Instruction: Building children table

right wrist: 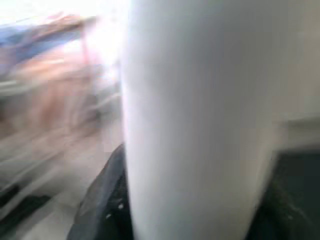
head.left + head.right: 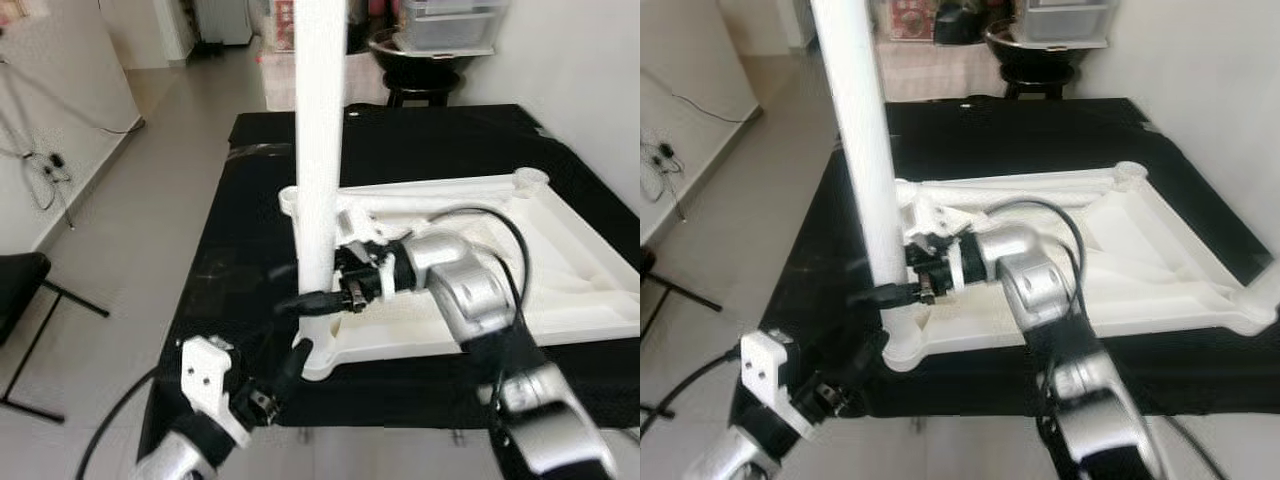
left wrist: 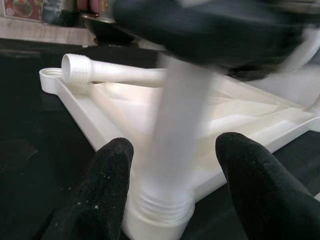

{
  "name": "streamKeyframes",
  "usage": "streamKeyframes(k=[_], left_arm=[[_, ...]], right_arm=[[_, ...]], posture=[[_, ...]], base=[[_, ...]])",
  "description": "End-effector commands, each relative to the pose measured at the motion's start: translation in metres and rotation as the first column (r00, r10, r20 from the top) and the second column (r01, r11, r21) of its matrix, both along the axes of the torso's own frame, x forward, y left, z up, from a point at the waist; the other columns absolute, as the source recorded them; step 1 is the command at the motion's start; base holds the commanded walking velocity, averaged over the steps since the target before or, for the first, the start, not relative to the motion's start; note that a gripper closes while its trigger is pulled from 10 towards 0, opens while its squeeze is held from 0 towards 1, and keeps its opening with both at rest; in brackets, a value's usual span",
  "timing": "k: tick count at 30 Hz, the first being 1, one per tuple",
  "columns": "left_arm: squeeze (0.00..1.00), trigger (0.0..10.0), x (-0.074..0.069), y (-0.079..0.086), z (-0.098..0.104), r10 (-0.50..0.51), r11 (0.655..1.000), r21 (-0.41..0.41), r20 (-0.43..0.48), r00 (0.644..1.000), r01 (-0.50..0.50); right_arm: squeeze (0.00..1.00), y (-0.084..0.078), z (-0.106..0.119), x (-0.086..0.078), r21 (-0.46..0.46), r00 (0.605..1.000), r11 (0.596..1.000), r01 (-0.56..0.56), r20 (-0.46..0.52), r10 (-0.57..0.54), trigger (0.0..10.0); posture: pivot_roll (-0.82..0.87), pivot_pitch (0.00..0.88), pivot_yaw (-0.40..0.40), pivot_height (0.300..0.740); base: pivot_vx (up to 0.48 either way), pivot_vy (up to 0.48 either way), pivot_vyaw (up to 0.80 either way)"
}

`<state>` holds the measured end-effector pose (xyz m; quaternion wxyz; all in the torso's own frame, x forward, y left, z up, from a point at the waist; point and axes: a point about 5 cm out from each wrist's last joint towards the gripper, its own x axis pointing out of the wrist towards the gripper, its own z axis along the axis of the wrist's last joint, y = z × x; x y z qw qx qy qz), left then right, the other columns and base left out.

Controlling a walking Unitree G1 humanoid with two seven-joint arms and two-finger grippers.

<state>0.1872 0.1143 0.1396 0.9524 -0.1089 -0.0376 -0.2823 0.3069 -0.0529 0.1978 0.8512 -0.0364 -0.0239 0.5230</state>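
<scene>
A: Leg [image 2: 318,150] upright, frame centre, in tabletop [image 2: 560,300] corner socket on black bench [image 2: 250,250]; right pincer [image 2: 335,290] clamped round it.

B: Left pincer [image 3: 172,185] spread, empty, lower left; leg may cross-thread if tilted.

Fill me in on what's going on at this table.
The robot is assembling a white plastic children's table. The tabletop lies upside down on a black cloth. One leg stands upright in the near corner socket, and the right end effector is closed around its lower part. The left end effector is open, its fingers either side of the leg's base. Another leg lies loose on the tabletop.
</scene>
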Motion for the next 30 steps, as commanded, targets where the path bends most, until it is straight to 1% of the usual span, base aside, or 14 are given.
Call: streamKeyframes(k=[1,2,3,5,8,9,10,11,15,16,20,23,24,30], left_arm=[[0.0,10.0,-0.002,0.001,0.0,0.0,1.0,-0.003,-0.006,1.0,0.0],[0.0,10.0,-0.002,0.002,0.0,0.0,1.0,-0.003,-0.006,1.0,0.0],[0.0,10.0,-0.002,0.002,0.0,0.0,1.0,-0.003,-0.006,1.0,0.0],[0.0,10.0,0.0,0.002,0.0,-0.003,1.0,-0.001,-0.006,1.0,0.003],[0.0,10.0,0.001,0.002,-0.001,-0.005,1.0,0.001,-0.006,1.0,0.005],[0.0,10.0,0.003,0.002,-0.001,-0.004,1.0,0.005,-0.004,1.0,0.004],[0.0,10.0,0.003,0.002,-0.001,-0.004,1.0,0.005,-0.004,1.0,0.004],[0.0,10.0,0.003,0.002,-0.002,0.005,1.0,0.006,-0.002,1.0,-0.005],[0.0,10.0,0.003,0.002,-0.002,0.015,1.0,0.004,-0.002,1.0,-0.015],[0.0,10.0,0.003,0.002,-0.002,0.019,1.0,0.002,-0.003,1.0,-0.019],[0.0,10.0,0.002,0.001,-0.002,0.016,1.0,0.001,-0.004,1.0,-0.016],[0.0,10.0,0.001,0.0,-0.001,0.006,1.0,-0.002,-0.005,1.0,-0.006],[0.0,10.0,0.001,0.0,-0.001,0.004,1.0,-0.002,-0.005,1.0,-0.004],[0.0,10.0,0.0,0.0,-0.001,0.006,1.0,-0.002,-0.006,1.0,-0.006]], right_arm=[[0.0,-0.045,-0.032,0.009,-0.172,0.821,0.816,0.551,-0.063,-0.568,0.0],[0.0,-0.056,-0.037,0.005,-0.184,0.696,0.694,0.696,-0.061,-0.715,0.0],[0.0,-0.061,-0.039,0.002,-0.191,0.646,0.643,0.741,-0.059,-0.761,0.0],[0.0,-0.047,-0.036,0.001,-0.18,0.749,0.742,0.646,-0.039,-0.662,0.0],[0.0,-0.037,-0.035,-0.001,-0.176,0.815,0.805,0.566,-0.024,-0.578,0.0],[0.0,-0.019,-0.032,0.001,-0.192,0.899,0.882,0.43,0.002,-0.438,3.1],[0.0,-0.019,-0.032,0.001,-0.192,0.899,0.882,0.43,0.002,-0.438,3.1],[0.0,-0.014,-0.029,0.002,-0.201,0.9,0.881,0.427,0.008,-0.435,10.0],[0.0,-0.007,-0.024,-0.001,-0.176,0.902,0.889,0.424,-0.008,-0.432,10.0],[1.0,0.001,-0.02,-0.002,-0.147,0.931,0.924,0.353,-0.044,-0.362,10.0],[1.0,0.007,-0.012,-0.003,-0.1,0.966,0.965,0.243,-0.066,-0.251,10.0],[0.99,0.015,0.005,-0.008,-0.025,0.998,0.999,-0.022,-0.052,0.021,10.0],[0.0,0.017,0.008,-0.011,-0.032,0.992,0.992,-0.125,-0.027,0.124,10.0],[0.0,0.015,0.009,-0.016,-0.115,0.949,0.943,-0.311,0.02,0.315,10.0]], posture=[[0.04,0.093,0.008,0.74],[0.04,0.093,0.008,0.74],[0.04,0.093,0.008,0.74],[0.04,0.076,0.016,0.74],[0.04,0.076,0.016,0.74],[0.05,0.066,0.005,0.74],[0.05,0.066,0.005,0.74],[0.05,0.064,0.003,0.74],[0.06,0.059,0.001,0.74],[0.06,0.06,0.001,0.74],[0.05,0.059,0.002,0.74],[0.06,0.064,0.003,0.74],[0.06,0.064,0.002,0.74],[0.08,0.067,0.005,0.74]], base=[[0.0,0.0,0.0],[0.0,0.0,0.0],[0.0,0.0,0.0],[0.0,0.0,0.0],[0.0,0.0,0.0],[0.0,0.0,0.0],[0.0,0.0,0.0],[0.0,0.0,0.0],[0.0,0.0,0.0],[0.0,0.0,0.0],[0.0,0.0,0.0],[0.0,0.0,0.0],[0.0,0.0,0.0],[0.0,0.0,0.0]])
